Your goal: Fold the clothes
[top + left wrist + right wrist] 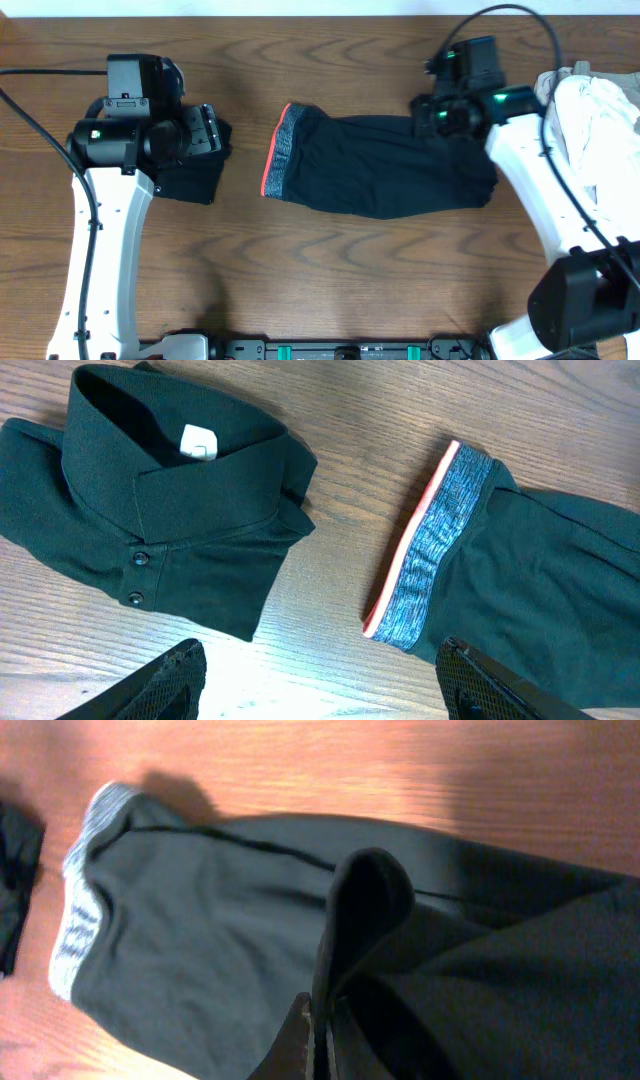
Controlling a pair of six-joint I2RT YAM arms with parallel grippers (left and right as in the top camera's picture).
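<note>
The trousers (pixel 380 165) lie in the middle of the counter (pixel 330 280), waistband (pixel 430 550) toward the left edge. The right pincer (pixel 318 1038) is clamped tight on a raised fold of their cloth. The left pincer (pixel 325 685) gapes wide, empty, above the folded shirt (pixel 170 510) near the left edge.

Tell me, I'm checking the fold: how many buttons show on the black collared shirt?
2 on the shirt: upper button below the collar, lower button beneath it. Others may be folded under.
</note>
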